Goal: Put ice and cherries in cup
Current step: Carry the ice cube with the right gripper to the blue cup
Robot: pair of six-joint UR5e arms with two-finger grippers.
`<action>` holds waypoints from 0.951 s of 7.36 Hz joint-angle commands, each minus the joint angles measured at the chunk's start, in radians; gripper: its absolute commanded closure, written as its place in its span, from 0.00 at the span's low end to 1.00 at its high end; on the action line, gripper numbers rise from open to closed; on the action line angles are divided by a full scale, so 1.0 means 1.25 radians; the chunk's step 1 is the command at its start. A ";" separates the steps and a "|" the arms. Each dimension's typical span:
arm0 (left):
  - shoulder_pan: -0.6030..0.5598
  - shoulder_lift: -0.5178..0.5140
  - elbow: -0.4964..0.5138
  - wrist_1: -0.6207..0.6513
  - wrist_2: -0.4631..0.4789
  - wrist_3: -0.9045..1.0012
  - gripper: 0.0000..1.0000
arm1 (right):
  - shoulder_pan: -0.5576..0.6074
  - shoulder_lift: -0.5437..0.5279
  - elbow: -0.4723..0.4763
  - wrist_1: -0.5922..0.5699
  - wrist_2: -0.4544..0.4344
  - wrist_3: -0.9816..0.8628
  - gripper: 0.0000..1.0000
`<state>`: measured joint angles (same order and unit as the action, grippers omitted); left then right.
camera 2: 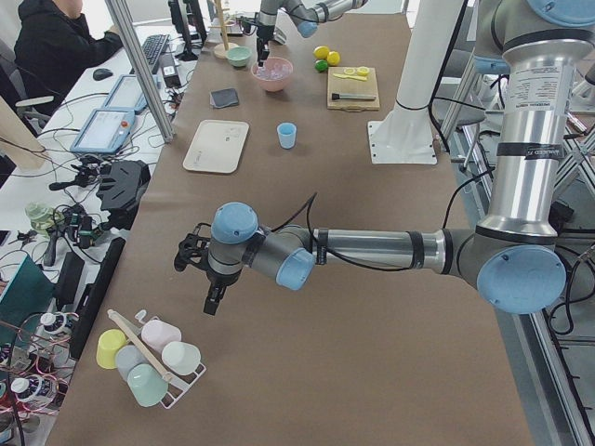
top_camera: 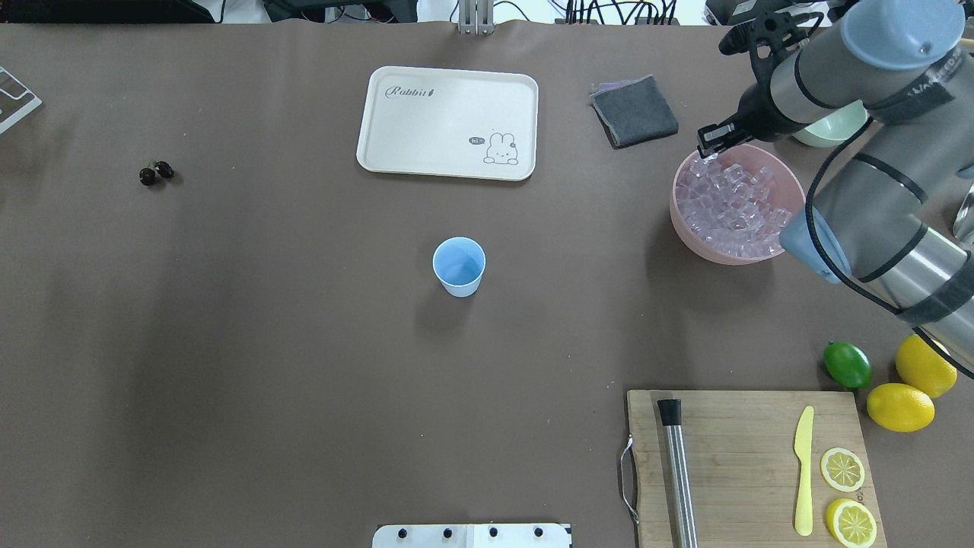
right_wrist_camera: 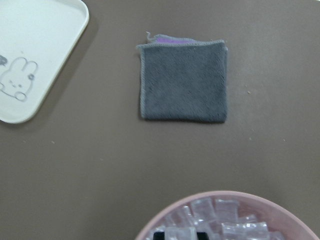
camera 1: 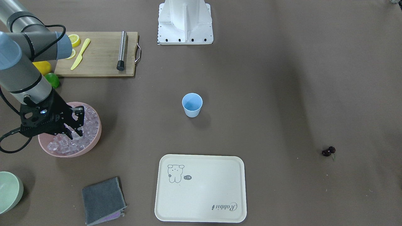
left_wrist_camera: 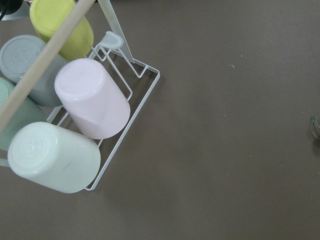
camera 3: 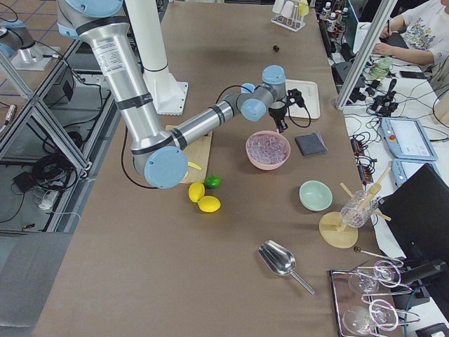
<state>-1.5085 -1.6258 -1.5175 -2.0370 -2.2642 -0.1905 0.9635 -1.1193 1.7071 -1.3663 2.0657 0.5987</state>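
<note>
Even overhead light, soft shadows, slight wrist-view blur.

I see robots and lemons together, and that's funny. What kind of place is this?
Probably a robot lab set up like a drinks bar: a robot arm over a pink bowl of ice, lemon slices on a cutting board.

Empty light-blue cup (camera 1: 192,105) upright mid-table, clear ice cubes (camera 1: 91,125) heaped in pink bowl (camera 1: 93,145), dark paired cherries (camera 1: 328,151) well apart.

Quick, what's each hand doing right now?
Left hand: empty, above the table near the cup rack.
Right hand: straddling an ice cube at the pink bowl; grip cannot be told.
</note>
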 commanded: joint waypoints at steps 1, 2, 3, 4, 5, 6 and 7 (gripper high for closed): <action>-0.001 -0.003 -0.003 -0.011 0.000 -0.001 0.02 | -0.035 0.187 0.020 -0.195 -0.002 0.118 1.00; 0.000 -0.006 0.001 -0.022 0.000 -0.001 0.02 | -0.059 0.255 -0.008 -0.197 -0.008 0.192 1.00; 0.000 -0.006 -0.002 -0.022 0.000 -0.001 0.02 | -0.113 0.306 -0.031 -0.196 -0.068 0.274 1.00; 0.003 -0.008 0.003 -0.023 0.000 -0.002 0.02 | -0.179 0.332 -0.061 -0.196 -0.129 0.304 1.00; 0.013 -0.017 0.009 -0.022 0.000 -0.002 0.02 | -0.244 0.392 -0.145 -0.196 -0.224 0.321 1.00; 0.013 -0.022 0.017 -0.023 0.000 -0.002 0.02 | -0.286 0.414 -0.194 -0.187 -0.252 0.348 1.00; 0.019 -0.025 0.017 -0.023 0.000 -0.003 0.02 | -0.304 0.417 -0.184 -0.192 -0.267 0.348 1.00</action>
<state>-1.4925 -1.6507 -1.5004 -2.0658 -2.2642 -0.1936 0.6323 -0.6218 1.5027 -1.6051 1.7759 1.0164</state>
